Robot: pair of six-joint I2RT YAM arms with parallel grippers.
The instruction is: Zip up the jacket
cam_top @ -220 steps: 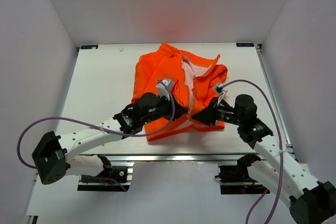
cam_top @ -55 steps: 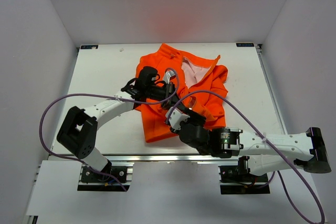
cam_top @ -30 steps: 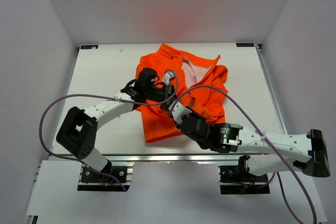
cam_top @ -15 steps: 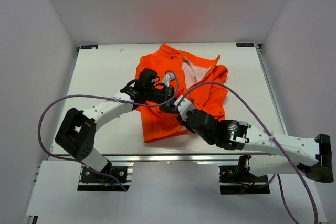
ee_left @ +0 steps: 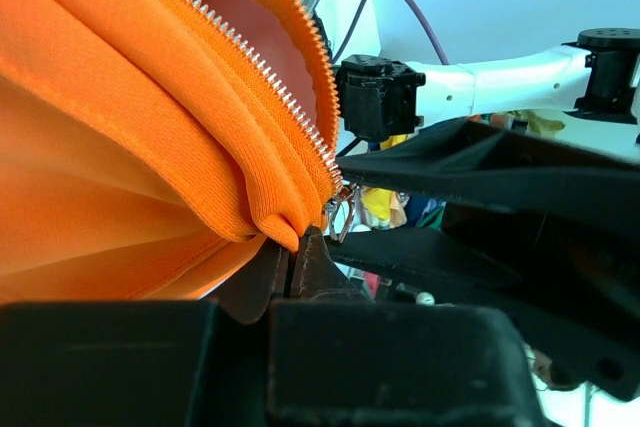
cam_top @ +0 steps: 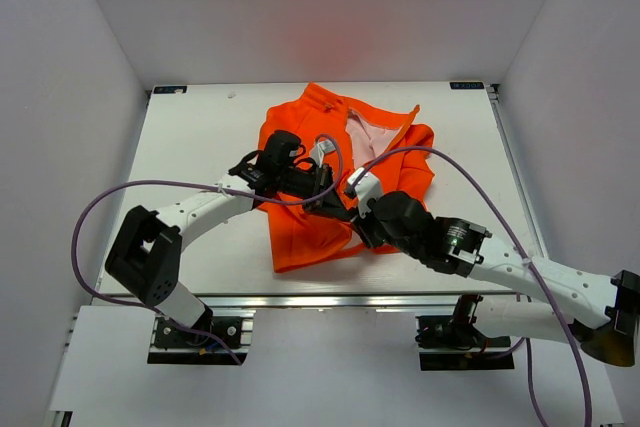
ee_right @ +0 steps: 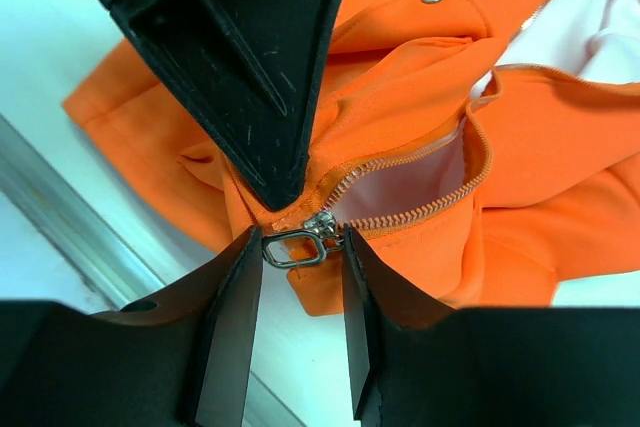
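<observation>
The left gripper (ee_left: 290,255) is pinched together on the bottom hem of the jacket (ee_left: 120,147), at the foot of the zipper. The right gripper (ee_right: 303,247) is clamped across the zipper pull (ee_right: 320,227), whose ring lies between its two fingers. Since half a second ago the right gripper has shifted rightward, while the left has stayed put. The jacket lies on the middle of the table (cam_top: 190,147), its front partly open. Only the wrist views show the pull; from above, the arms hide it.

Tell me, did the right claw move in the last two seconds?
Yes. The right claw slid right and a little away from the table's front rail, toward the far edge, its tips at the jacket's zipper pull.
</observation>
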